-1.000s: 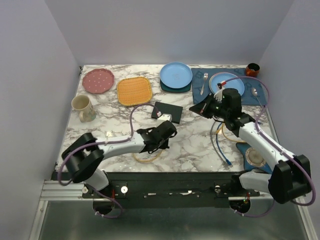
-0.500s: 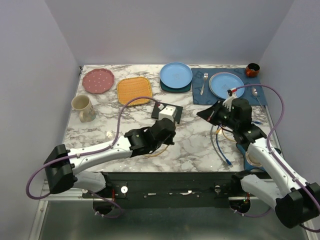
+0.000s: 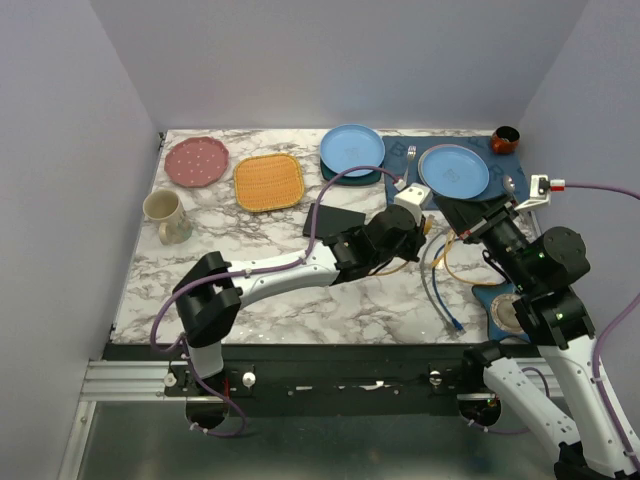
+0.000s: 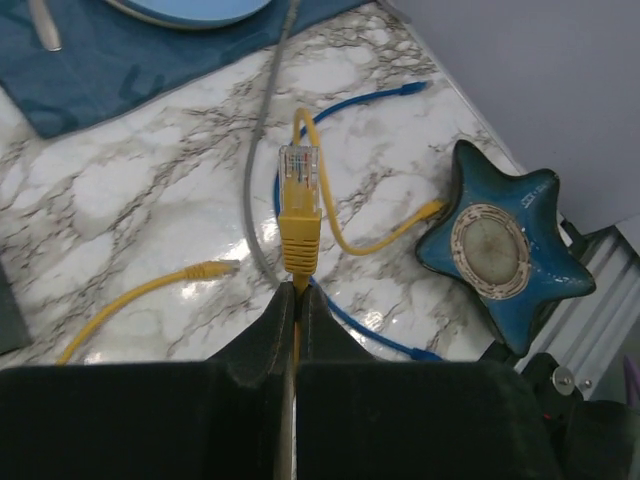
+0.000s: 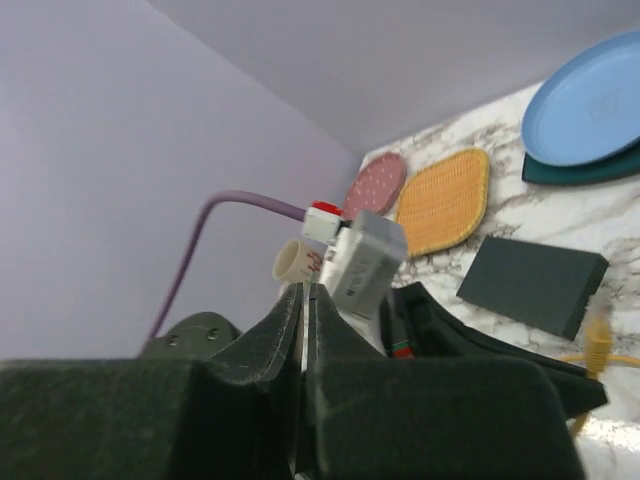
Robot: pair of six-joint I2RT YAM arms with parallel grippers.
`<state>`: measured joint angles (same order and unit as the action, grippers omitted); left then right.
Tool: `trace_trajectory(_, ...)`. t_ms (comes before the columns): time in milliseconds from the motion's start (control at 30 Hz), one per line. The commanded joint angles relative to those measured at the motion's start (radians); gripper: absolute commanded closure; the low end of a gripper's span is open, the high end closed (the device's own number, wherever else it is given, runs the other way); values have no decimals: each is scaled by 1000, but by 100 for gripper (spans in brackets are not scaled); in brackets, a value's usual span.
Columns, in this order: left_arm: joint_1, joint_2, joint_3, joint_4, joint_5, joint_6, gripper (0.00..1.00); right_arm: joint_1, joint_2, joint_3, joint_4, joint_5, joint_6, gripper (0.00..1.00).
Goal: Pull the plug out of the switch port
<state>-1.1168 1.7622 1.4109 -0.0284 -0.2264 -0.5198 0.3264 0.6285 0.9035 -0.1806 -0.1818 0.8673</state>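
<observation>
The left claw (image 4: 297, 290) is pinched tight on the yellow plug (image 4: 298, 212), holding it above the tabletop (image 3: 200, 250) near the right edge, free of any socket. The switch (image 3: 335, 222) lies flat mid-tabletop, apart from the plug. The right claw (image 5: 303, 300) hangs raised over the right side, fingers nearly together, gripping nothing.

No legible text, label, brand or number on anything in view.
</observation>
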Motion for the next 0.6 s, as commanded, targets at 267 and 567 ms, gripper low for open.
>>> trace_trajectory(267,-21,304,290,93,444,4,34,5,-44,3,-33,145,29,87)
trace_trajectory(567,80,7,-169,234,201,-167,1,5,-20,-9,-28,105,-33,84)
